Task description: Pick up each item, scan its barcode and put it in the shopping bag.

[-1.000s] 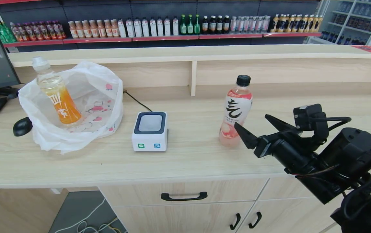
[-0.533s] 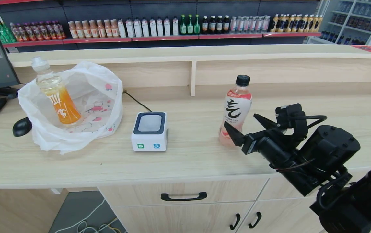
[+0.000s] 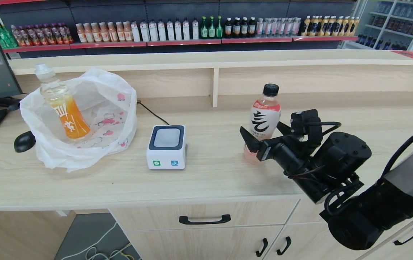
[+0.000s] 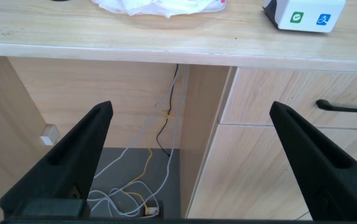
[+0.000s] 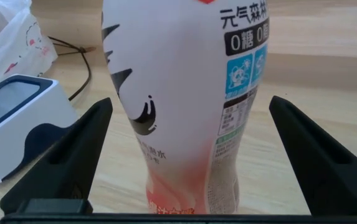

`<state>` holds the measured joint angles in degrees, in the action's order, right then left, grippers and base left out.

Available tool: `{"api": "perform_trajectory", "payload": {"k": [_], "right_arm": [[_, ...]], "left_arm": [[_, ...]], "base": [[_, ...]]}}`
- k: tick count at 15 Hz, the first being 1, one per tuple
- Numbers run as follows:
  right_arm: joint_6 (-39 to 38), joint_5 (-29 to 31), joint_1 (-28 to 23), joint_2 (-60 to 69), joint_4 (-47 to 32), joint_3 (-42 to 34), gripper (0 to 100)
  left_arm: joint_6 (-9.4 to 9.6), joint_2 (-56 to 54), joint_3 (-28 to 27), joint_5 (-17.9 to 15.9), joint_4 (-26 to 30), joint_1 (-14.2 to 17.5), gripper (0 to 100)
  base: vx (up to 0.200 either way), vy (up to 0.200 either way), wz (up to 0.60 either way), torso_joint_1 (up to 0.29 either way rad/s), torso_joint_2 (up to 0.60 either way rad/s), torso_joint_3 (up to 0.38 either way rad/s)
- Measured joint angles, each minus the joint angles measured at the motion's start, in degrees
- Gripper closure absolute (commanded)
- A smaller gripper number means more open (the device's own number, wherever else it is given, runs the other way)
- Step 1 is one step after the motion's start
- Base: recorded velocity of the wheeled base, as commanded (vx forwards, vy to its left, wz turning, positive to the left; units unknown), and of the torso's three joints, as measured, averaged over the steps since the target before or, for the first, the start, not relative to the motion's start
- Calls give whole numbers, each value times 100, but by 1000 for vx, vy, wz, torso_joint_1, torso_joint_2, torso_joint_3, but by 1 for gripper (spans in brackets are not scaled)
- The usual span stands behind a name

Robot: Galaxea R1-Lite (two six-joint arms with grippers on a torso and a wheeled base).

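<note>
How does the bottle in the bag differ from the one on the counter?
The orange bottle leans inside the bag; the pink bottle stands upright on the counter, within the open right gripper. The orange bottle's cap is pale, the pink bottle's black. Both are capped drinks.

pale wood-grain counter (image 3: 210,180): matt, smooth. thin white plastic shopping bag (image 3: 121,122): crinkled, slightly glossy. pink clear-plastic bottle (image 3: 264,119): glossy label.

Bottle (image 3: 63,108) in bag (image 3: 121,108), scanner (image 3: 167,146) right, second bottle (image 3: 264,117) seemingly between jaws
</note>
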<state>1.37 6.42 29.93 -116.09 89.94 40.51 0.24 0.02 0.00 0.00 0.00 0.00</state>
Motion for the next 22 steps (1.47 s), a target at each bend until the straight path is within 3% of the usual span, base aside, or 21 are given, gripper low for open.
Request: {"api": "perform_trajectory", "payload": {"k": [7, 8, 22], "right_arm": [[-13, 6, -33, -395, 0, 544, 0], [-13, 6, -33, -425, 0, 574, 100], [-35, 2, -17, -255, -11, 653, 100]], "left_arm": [[0, 0, 0, 0, 0, 0, 0], [0, 0, 0, 0, 0, 0, 0], [2, 0, 0, 0, 0, 0, 0]], "base": [[0, 0, 0, 0, 0, 0], [0, 0, 0, 0, 0, 0], [0, 0, 0, 0, 0, 0]]}}
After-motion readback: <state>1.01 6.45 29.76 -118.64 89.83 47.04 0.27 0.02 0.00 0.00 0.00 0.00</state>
